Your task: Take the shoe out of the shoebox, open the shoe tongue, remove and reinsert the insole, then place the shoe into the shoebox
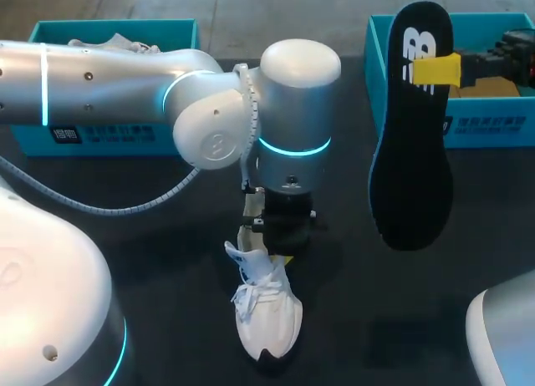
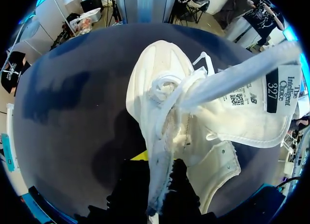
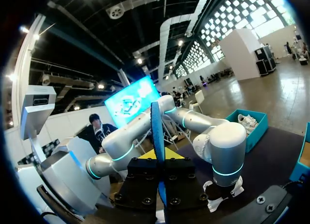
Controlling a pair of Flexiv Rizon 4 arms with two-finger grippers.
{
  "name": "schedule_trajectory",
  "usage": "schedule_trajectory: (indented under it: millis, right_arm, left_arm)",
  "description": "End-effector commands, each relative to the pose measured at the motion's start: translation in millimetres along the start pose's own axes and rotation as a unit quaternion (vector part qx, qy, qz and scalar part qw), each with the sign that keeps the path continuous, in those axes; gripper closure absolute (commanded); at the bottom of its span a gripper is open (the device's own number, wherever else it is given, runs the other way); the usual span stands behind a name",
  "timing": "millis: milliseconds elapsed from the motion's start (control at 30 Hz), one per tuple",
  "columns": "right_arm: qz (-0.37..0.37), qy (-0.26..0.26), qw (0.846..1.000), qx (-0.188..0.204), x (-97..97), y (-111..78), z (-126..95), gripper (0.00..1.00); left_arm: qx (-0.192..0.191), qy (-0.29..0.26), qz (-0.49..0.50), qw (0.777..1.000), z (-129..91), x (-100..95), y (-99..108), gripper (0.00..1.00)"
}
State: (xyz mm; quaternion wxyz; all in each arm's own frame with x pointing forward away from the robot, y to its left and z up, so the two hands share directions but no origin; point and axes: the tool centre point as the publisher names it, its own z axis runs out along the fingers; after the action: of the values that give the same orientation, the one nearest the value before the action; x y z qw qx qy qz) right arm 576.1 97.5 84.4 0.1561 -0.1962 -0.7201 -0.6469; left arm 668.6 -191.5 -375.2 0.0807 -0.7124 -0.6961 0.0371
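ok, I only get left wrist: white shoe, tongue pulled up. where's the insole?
Observer: Out of the shoe. The right claw holds the insole up in the air above the table.
Operator: near a box?
Observer: Yes. In the head view its upper end overlaps the left wall of the right shoebox at the table's far edge.
Operator: any second box?
Observer: Yes, a left shoebox, with another white shoe inside.

Printed label (image 2: 280,90) on shoe tongue (image 2: 227,122)
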Motion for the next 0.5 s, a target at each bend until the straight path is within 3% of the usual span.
schedule_trajectory:
  millis: [33, 467, 500]
  right_arm:
    - [0.001, 0.0, 1.0, 0.003, -1.4, 2.6, 2.0, 1.0]
    - [0.001, 0.0, 1.0, 0.003, -1.4, 2.6, 2.0, 1.0]
    - [0.001, 0.0, 1.0, 0.003, -1.4, 2.6, 2.0, 1.0]
  left_arm:
    - [0.002, 0.002, -0.003, 1.0, 2.4, -3.3, 0.9, 1.0]
    - [0.002, 0.002, -0.029, 1.0, 14.8, -11.1, 1.8, 1.0]
    - [0.002, 0.002, -0.029, 1.0, 15.3, -11.6, 1.4, 0.93]
